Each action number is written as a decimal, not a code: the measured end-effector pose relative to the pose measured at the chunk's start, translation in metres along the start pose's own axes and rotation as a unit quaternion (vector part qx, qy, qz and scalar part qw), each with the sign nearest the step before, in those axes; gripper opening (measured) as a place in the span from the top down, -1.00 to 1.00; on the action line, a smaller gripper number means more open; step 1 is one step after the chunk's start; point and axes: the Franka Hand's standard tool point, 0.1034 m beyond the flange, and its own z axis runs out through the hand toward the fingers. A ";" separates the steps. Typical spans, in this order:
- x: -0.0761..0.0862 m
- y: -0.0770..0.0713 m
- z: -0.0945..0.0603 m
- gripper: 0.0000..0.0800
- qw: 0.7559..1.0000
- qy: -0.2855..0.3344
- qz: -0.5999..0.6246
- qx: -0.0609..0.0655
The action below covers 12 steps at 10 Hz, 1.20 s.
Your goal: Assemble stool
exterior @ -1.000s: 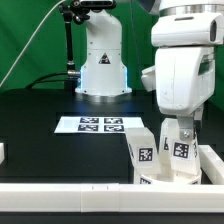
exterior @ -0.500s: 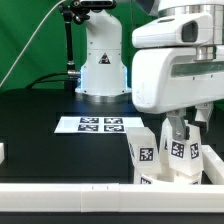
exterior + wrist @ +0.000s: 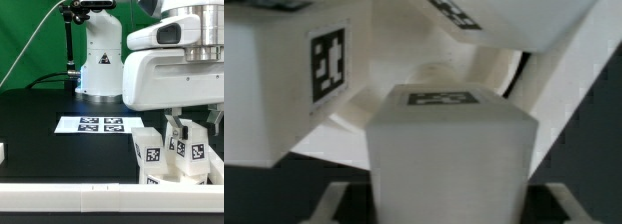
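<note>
The jaws (image 3: 188, 128) are clenched on one white block leg (image 3: 446, 150), held upright with a square tag low on its side, as the wrist view shows; the leg fills the gap between the two dark finger pads (image 3: 335, 200) at its lower sides. In the exterior view the big white wrist housing hangs low over the cluster of stool parts, and two tagged leg blocks can be counted there: one just beside the jaws toward the exterior view's left (image 3: 150, 157), and one directly under the jaws (image 3: 195, 155). Whether more legs stand behind them cannot be told. In the wrist view a second tagged block (image 3: 287, 75) stands just beside the held leg, and the curved white wall of the round seat (image 3: 455, 75) lies just beyond it. One marker board (image 3: 95, 124) lies flat on the black bench (image 3: 40, 120), well apart from the jaws. One long white border rail (image 3: 70, 190) runs along the bench's near edge.
</note>
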 end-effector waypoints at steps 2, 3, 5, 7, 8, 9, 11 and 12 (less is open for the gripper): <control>0.001 -0.003 0.000 0.15 0.998 0.001 0.055 -0.002; 0.004 -0.006 -0.002 0.15 0.999 0.008 0.043 -0.006; 0.004 -0.008 -0.001 0.15 0.992 0.008 0.125 0.001; 0.003 -0.008 0.000 0.15 0.983 0.007 0.186 0.003; 0.003 -0.008 0.001 0.15 0.972 0.008 0.233 0.006; 0.003 -0.008 0.001 0.15 0.957 0.022 0.291 0.010; -0.001 -0.010 0.001 0.15 0.920 0.028 0.390 0.008; -0.001 -0.009 0.001 0.15 0.893 0.026 0.449 0.010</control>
